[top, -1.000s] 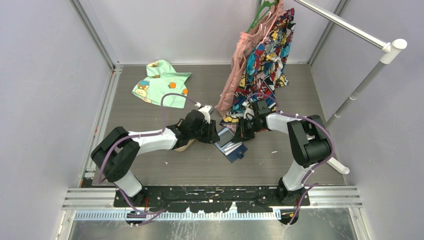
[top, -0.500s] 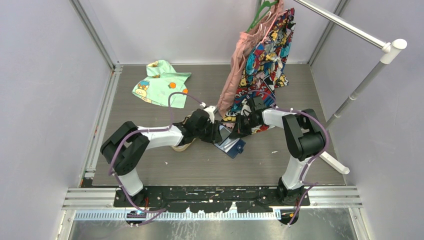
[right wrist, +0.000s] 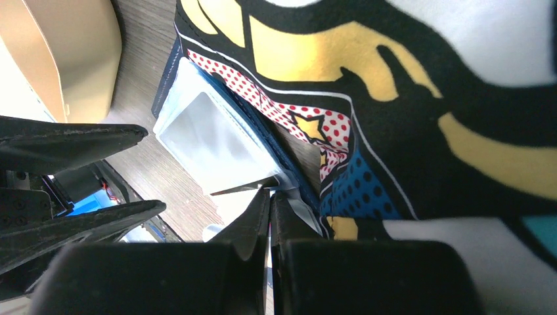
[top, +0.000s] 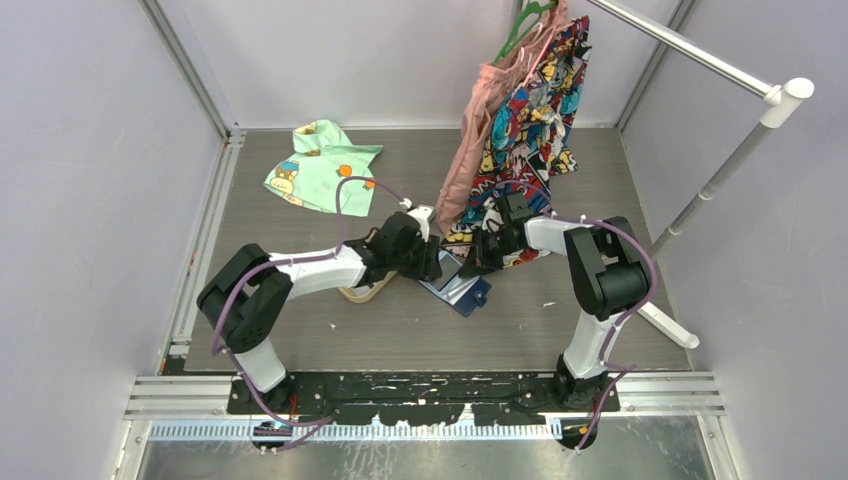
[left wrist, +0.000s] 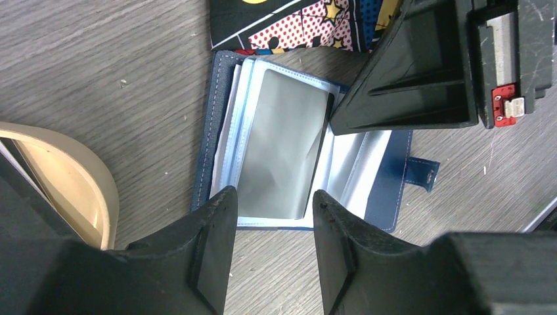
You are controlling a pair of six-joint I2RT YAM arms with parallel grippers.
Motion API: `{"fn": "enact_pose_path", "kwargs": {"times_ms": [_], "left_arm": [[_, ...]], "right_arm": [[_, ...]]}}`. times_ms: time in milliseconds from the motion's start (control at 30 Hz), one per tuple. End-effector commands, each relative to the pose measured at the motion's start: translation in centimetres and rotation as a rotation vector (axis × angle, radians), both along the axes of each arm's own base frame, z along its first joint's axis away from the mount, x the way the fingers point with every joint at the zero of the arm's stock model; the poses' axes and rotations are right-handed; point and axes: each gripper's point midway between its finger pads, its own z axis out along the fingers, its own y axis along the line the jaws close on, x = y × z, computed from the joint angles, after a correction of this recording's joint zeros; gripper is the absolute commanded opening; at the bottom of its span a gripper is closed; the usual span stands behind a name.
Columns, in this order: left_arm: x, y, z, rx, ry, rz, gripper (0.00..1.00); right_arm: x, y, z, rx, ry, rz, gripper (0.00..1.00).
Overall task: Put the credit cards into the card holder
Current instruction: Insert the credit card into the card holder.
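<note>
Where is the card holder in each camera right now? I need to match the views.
Top external: card holder at centre, between the two arms' wrists.
Left wrist: card holder mid-frame, lying open.
Right wrist: card holder left of centre, one edge under cloth.
Shared landmark: the comic-print cloth, at the holder's edge in every view.

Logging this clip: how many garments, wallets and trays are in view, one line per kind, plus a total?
Garments: 3, the green garment lying flat, the pink garment and the comic-print garment hanging
Wallets: 1, the card holder, lying open
Trays: 1, the tan tray
Total: 5
</note>
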Motion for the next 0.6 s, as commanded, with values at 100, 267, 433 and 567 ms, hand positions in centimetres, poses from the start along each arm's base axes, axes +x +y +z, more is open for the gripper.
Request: {"fn": "enact_pose_path", "kwargs": {"times_ms": [100, 267, 433, 567], "left_arm": [[1.3, -0.6, 1.4, -0.005, -0.034, -0.002, 0.47], [0.9, -0.3, 0.3, 0.025, 0.0, -0.008, 0.48], [0.6, -0.5, -0.3, 0.031, 0.025, -0.014, 0.48], [0.5, -0.5, -0.1, 0.026, 0.032, -0.016, 0.48]], "right_arm": [[0.9, -0.3, -0.7, -0.041, -0.032, 0.005, 0.05], [0.9, -0.3, -0.8, -0.038, -0.027, 0.007, 0.06], [0.8, -0.2, -0.8, -0.035, -0.022, 0.008, 0.06], [0.7, -0.2, -0.9, -0.033, -0.021, 0.009, 0.05]]}}
